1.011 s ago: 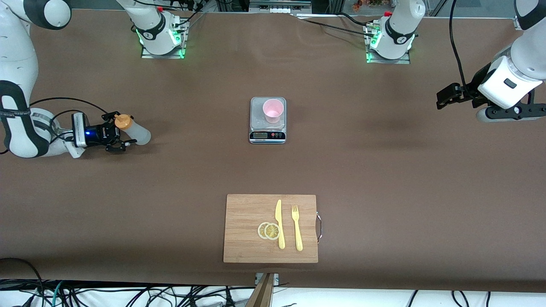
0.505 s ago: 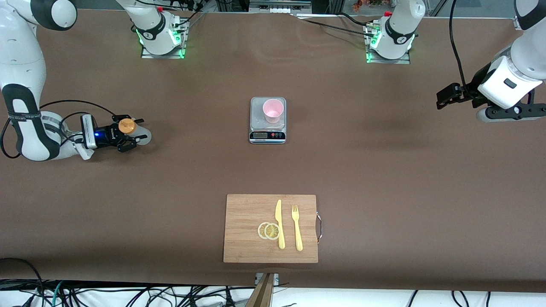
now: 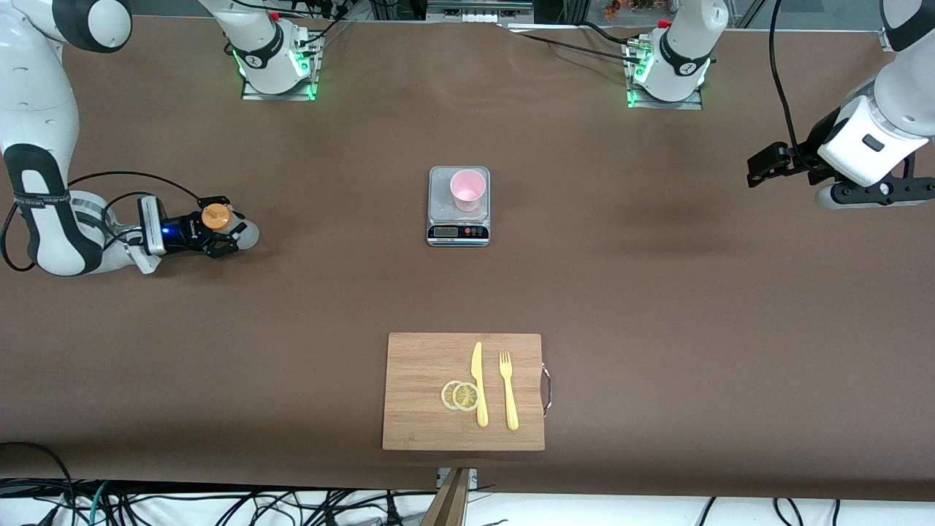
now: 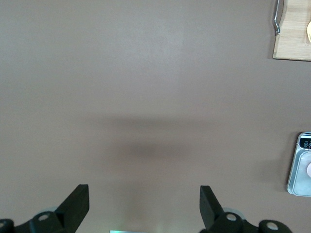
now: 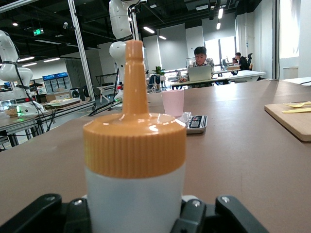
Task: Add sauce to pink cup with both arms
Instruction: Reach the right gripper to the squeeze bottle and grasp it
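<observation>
The sauce bottle [image 3: 215,216], whitish with an orange nozzle cap, stands upright at the right arm's end of the table. My right gripper [image 3: 228,226] is low at the table and shut on its body. In the right wrist view the bottle [image 5: 133,145] fills the space between the fingers [image 5: 197,216]. The pink cup [image 3: 467,188] stands on a small scale [image 3: 458,232] at the table's middle, and shows far off in the right wrist view [image 5: 173,103]. My left gripper [image 3: 763,164] waits open and empty in the air over the left arm's end of the table [image 4: 143,196].
A wooden cutting board [image 3: 424,394] lies nearer the front camera than the scale, with a yellow knife [image 3: 478,383], a yellow fork [image 3: 508,391] and two lemon slices [image 3: 460,395] on it. The board's corner [image 4: 291,34] and the scale [image 4: 301,165] show in the left wrist view.
My right gripper has moved in around the sauce bottle and its fingers have closed on the bottle's body. The left arm has not moved.
</observation>
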